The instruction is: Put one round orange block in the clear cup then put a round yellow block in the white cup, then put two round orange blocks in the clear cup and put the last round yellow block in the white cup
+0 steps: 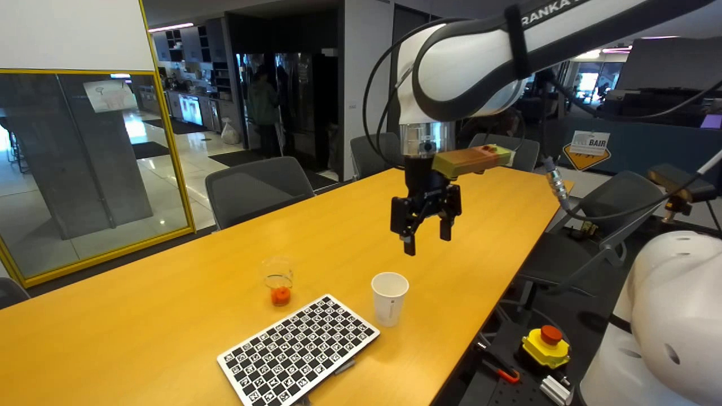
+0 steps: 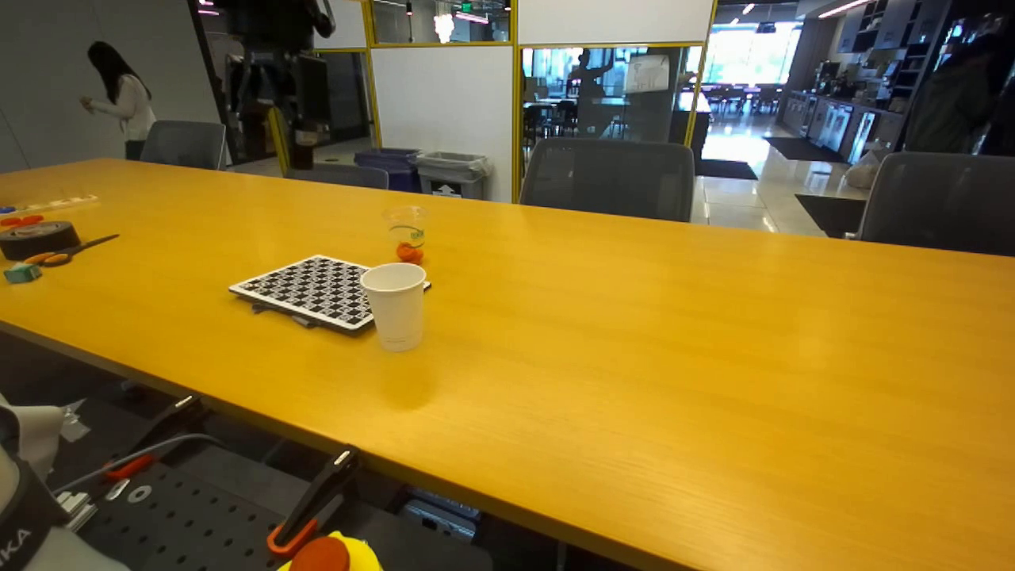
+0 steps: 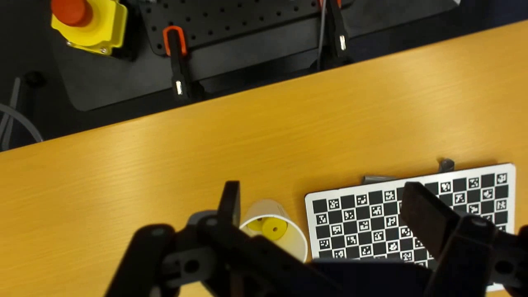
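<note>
Over the worktop (image 1: 333,242), the hand (image 1: 427,239) hangs with fingers well apart, nothing between them. Both round yellow blocks (image 3: 274,228) lie in the white cup (image 1: 389,301), and round orange blocks (image 1: 280,296) rest at the bottom of the clear cup (image 1: 277,279), so the sorting looks finished. The likeliest trouble would be a low sideways move, where a finger catches the white cup's rim and tips it, perhaps onto the checkerboard (image 1: 302,349) beside it, spilling the blocks. The orange blocks merge into one patch I cannot count, so a missing one could go unnoticed. In the wrist view, the hand's linkage hides part of the white cup, one yellow block shows only partly, and the clear cup cannot be seen.
</note>
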Controlling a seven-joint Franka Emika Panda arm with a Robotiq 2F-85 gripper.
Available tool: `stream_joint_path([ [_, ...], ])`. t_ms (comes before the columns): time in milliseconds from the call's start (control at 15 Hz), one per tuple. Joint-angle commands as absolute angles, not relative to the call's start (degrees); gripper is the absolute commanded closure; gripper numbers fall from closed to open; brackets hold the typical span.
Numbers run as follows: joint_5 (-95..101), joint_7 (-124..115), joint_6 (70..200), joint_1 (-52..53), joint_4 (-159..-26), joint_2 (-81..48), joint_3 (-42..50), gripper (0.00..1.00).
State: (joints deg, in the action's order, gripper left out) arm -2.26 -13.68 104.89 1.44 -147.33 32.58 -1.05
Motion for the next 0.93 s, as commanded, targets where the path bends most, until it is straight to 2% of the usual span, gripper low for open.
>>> stream_joint_path([
  [0,-1.04,-9.12,100.26,0.65,-149.03,40.91,-1.44,0.00],
  [667,-0.93,-10.95,100.46,1.11,-155.74,54.67,-5.40,0.00],
  [733,-0.82,-9.97,100.38,0.94,-153.80,50.42,-5.03,0.00],
  [867,-0.82,-10.02,100.38,0.94,-154.91,52.46,-5.22,0.00],
])
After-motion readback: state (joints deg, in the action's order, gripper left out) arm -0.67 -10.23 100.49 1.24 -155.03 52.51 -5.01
